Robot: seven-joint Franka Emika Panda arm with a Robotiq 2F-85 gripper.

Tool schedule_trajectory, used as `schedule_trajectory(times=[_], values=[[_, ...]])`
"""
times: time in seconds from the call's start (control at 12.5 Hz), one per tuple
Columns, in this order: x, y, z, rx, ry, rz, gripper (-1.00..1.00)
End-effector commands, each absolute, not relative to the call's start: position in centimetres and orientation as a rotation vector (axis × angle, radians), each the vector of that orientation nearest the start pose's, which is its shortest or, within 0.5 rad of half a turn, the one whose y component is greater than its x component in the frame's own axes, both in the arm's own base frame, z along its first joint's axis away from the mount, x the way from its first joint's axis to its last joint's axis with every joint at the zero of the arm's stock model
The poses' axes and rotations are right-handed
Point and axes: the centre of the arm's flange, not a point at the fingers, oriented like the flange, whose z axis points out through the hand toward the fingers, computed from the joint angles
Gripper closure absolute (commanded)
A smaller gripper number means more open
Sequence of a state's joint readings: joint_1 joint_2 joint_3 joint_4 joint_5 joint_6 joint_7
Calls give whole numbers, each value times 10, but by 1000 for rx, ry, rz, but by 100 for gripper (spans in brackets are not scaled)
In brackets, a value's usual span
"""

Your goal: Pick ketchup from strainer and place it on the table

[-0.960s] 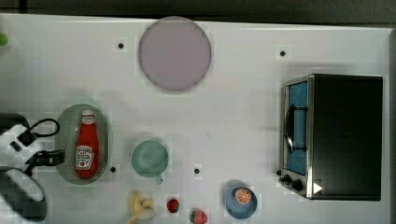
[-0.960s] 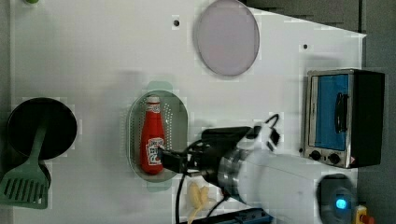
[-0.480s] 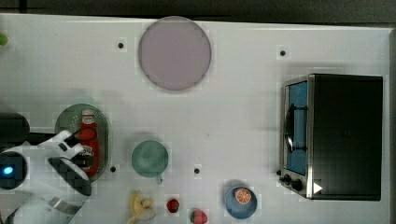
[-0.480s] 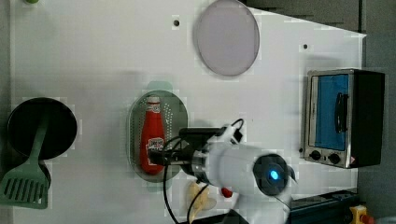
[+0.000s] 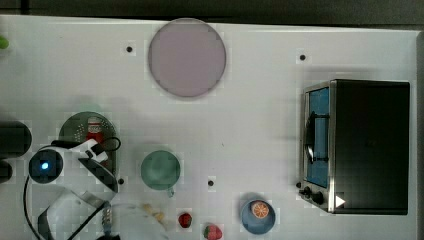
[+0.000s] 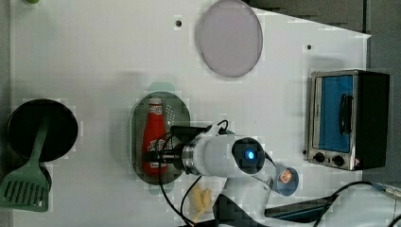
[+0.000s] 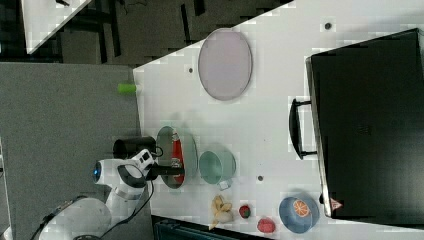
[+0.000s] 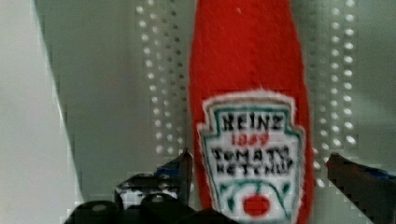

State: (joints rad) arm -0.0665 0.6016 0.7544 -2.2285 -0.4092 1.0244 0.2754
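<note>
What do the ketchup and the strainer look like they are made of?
The ketchup looks like soft felt or plush: fuzzy red surface, label lettering that seems stitched. The strainer looks like smooth pale green moulded plastic, with rows of small punched holes. Neither is certain.

red ketchup (image 6: 154, 142) – flat in strainer (image 6: 138, 118)

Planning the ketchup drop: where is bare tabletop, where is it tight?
Widest free patch: table between the purple plate, green cup and toaster oven. Also bare above the strainer, left of the plate. Crowded: near edge with strawberries, banana and blue bowl.
</note>
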Motion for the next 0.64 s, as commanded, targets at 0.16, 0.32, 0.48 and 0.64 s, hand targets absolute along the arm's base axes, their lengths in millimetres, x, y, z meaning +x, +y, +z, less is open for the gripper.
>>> schedule_trajectory(times=[0.16,0.32,0.48,0.64], values=[[415,377,170,-2992,232,170,-91],[415,377,164,-3002,232,174,-43],[414,378,167,-3007,226,171,-19],[413,379,170,-3015,218,168,-19]])
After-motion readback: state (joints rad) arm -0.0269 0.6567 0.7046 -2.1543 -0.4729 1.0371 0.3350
